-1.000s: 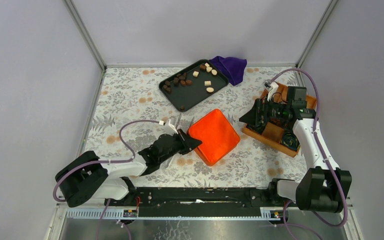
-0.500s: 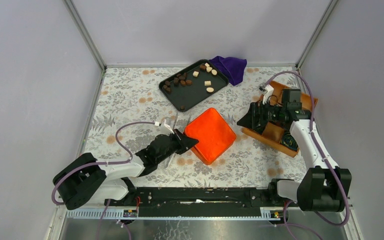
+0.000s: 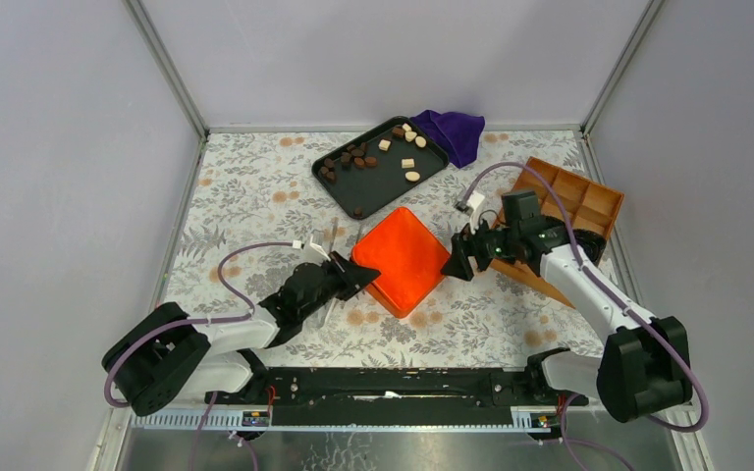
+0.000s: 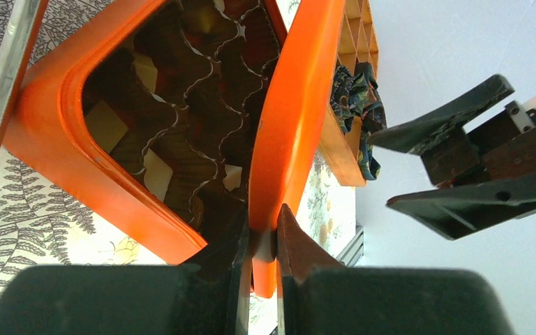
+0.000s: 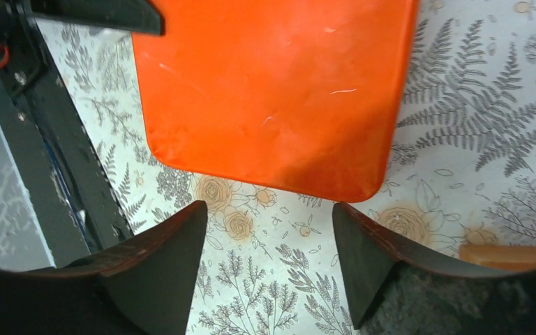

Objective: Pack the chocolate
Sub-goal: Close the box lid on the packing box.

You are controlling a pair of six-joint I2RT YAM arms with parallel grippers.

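Two arms reach inward, low: left jaws pinch orange lid (image 3: 404, 259) rim; right jaws wide.

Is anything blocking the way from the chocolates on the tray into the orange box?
Yes, the orange lid. It covers the box from above, lifted only at the edge the left fingers pinch. The chocolates lie on the black tray behind it.
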